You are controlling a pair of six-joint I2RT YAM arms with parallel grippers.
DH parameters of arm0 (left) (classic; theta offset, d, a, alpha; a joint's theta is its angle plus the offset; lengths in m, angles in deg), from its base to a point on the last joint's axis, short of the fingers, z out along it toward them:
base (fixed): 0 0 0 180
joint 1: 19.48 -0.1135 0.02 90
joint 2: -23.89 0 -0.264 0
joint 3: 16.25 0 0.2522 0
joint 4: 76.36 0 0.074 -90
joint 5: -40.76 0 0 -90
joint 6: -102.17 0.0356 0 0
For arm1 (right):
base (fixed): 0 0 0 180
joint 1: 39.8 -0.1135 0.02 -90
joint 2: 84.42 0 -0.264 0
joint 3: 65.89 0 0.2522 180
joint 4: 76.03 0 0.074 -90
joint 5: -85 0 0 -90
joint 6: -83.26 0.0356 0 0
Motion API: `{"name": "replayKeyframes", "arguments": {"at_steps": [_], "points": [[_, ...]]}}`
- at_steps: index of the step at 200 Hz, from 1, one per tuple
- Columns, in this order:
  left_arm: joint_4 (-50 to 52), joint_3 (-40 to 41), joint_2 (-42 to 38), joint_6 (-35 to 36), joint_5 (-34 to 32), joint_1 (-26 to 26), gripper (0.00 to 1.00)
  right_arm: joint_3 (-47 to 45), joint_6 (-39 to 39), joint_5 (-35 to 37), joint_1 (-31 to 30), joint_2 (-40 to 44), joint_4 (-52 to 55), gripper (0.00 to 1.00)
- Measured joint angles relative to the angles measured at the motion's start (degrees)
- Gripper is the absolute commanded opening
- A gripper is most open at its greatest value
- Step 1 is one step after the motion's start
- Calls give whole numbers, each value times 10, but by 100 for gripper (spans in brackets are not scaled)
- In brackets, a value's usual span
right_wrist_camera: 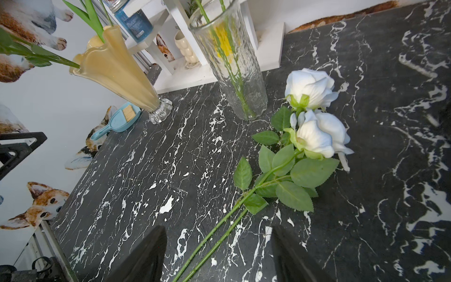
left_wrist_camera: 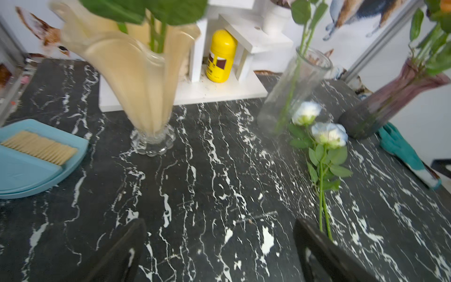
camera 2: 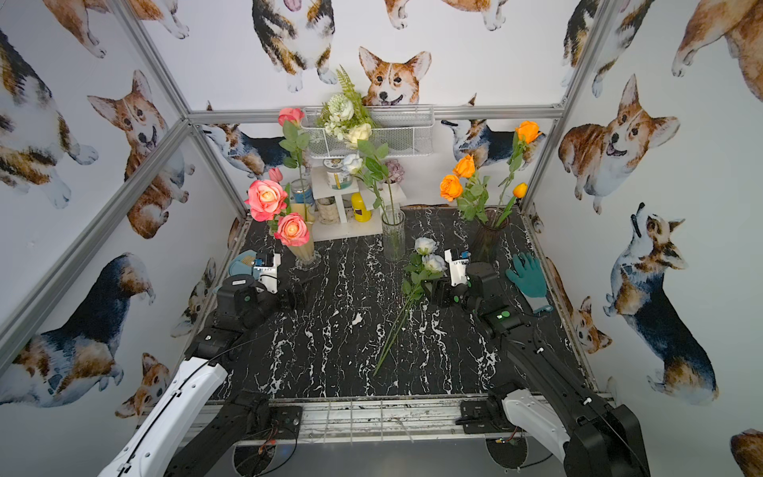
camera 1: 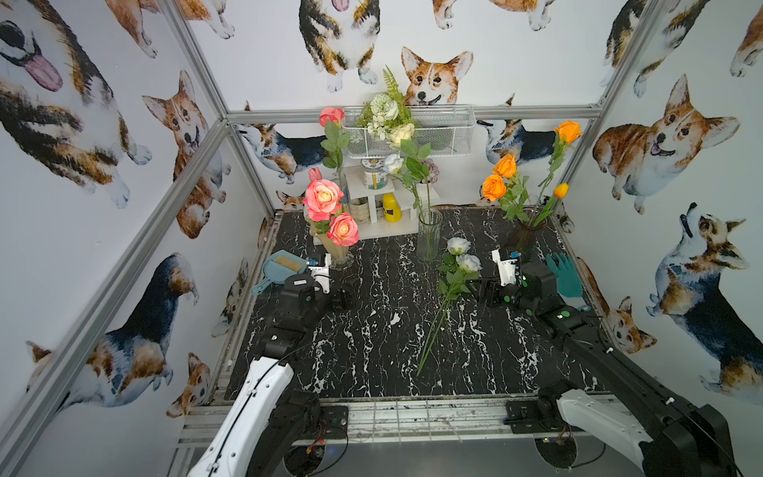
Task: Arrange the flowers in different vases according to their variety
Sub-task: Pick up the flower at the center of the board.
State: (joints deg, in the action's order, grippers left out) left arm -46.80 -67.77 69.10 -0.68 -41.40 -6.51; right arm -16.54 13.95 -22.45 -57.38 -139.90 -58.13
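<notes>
**Two white roses lying loose while three vases are holding the sorted stems**

Two white roses (right_wrist_camera: 313, 136) are lying side by side on the black marbled table (camera 1: 371, 330), right of centre. Their pale, faintly blue-tinged heads are pointing toward the far side, just beside the base of the clear ribbed glass vase (camera 1: 429, 237). Their long green stems are trailing toward the near left. Toothed green leaves are fanning out just below the heads.

The right gripper (right_wrist_camera: 217, 232) is sitting just right of the leaves with its fingers apart. Both stems are lying on the table beyond the fingers, and neither finger is touching them. The left gripper (left_wrist_camera: 219, 222) is hanging over bare table on the left, near the foot of the creamy-yellow vase (camera 1: 337, 254), spread wide and gripping nothing.

That vase, at the far left with a wavy flared rim, is holding pink roses (camera 1: 324, 198) with peach centres and a pink tulip bud (camera 1: 315, 173). The clear vase in the far middle is carrying two leafy stems, one topped by a white bloom (camera 1: 393, 163). At the far right, the dark purple vase (camera 1: 524, 235) is holding orange roses (camera 1: 493, 186) and an orange tulip (camera 1: 560, 190).

A teal glove (camera 1: 563, 274) is lying just right of the right arm, and a blue dustpan (camera 1: 280, 268) is lying at the left edge.
</notes>
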Motion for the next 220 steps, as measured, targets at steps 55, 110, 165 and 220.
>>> {"name": "replayKeyframes", "arguments": {"at_steps": [55, 110, 165, 220], "points": [[24, -11, 66, 8, -1, 71, 94, -1, 12, -6, 0, -21, 5, 72], [30, -19, 121, 9, 2, 111, 86, -14, 29, -10, 0, -39, 5, 72], [21, -28, 197, -10, 6, 188, 77, -14, 31, -3, 0, -46, 23, 73], [2, -98, 317, -23, 9, 261, 80, -19, 31, 21, 2, -41, 38, 73]]}}
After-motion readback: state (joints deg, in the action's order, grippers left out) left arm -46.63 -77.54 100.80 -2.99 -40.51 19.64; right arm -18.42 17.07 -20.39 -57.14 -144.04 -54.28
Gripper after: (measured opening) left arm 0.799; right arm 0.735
